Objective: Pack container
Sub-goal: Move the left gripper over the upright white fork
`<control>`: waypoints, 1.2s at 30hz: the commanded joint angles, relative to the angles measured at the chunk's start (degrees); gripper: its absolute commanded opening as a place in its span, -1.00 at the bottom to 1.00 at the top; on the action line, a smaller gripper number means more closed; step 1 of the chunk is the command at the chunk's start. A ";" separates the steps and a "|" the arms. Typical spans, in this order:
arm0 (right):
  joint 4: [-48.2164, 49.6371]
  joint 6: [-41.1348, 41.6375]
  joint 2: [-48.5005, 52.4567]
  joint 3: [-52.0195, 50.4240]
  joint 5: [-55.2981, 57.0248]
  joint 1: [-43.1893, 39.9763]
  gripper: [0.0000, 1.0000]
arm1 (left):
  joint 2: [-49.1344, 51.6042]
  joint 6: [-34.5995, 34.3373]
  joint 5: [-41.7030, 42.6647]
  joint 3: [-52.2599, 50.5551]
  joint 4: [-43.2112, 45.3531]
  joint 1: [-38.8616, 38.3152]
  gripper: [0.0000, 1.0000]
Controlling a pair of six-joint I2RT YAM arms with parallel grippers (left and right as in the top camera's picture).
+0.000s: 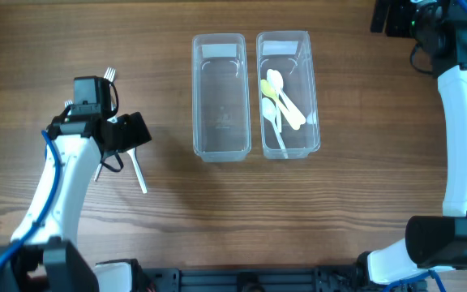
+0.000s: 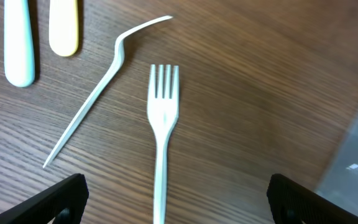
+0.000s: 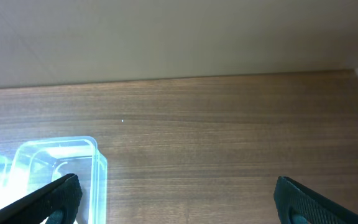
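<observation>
Here, left pincer (image 2: pixel 176 202): spread wide and empty, hanging over the fork so that one finger falls on each side of its handle.
White fork (image 2: pixel 164 115): flat on the surface (image 2: pixel 260 74) between the fingers, tines pointing away; probably the next pick.
Thin bent utensil (image 2: pixel 95 93): just left of the fork, not touching it.
Pale handle (image 2: pixel 18 43), yellow handle (image 2: pixel 63 28): farther ahead-left.
Empty container (image 1: pixel 196 97): off to this pincer's right, probably meant for forks.
Spoon container (image 1: pixel 315 97): beyond it, holding spoons (image 1: pixel 280 101).
Right pincer (image 3: pixel 179 202): released, empty, far beyond both containers.
</observation>
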 commanded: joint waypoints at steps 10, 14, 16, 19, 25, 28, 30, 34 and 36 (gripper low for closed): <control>0.20 -0.31 0.39 -0.17 1.01 -0.17 0.99 | 12.04 -0.11 0.52 -0.72 4.52 0.68 0.64; 0.20 -0.31 0.39 -0.17 1.01 -0.17 0.99 | 13.92 -0.09 0.52 -0.74 5.66 0.68 0.66; 0.20 -0.28 0.39 -0.17 1.01 -0.17 0.99 | 14.69 -0.07 0.52 -0.74 6.56 0.68 0.66; 0.20 -0.28 0.39 -0.17 1.01 -0.17 0.99 | 15.41 -0.07 0.52 -0.74 7.50 0.79 0.69; 0.17 -0.28 0.39 -0.17 1.01 -0.17 0.99 | 15.43 0.15 0.26 -0.76 9.94 0.81 0.74; 0.20 -0.28 0.39 -0.17 0.98 -0.17 0.99 | 15.50 0.15 -0.17 -0.76 10.36 0.81 0.78; 0.20 -0.33 0.39 -0.17 1.01 -0.17 0.99 | 15.78 1.14 -0.35 -0.76 10.69 1.07 0.82; 0.20 -0.33 0.39 -0.17 1.01 -0.17 0.99 | 17.11 1.88 -0.55 -0.76 10.38 1.84 0.82; 0.17 -0.31 0.39 -0.17 0.98 -0.17 0.99 | 18.49 1.86 -0.31 -0.76 10.03 2.43 0.82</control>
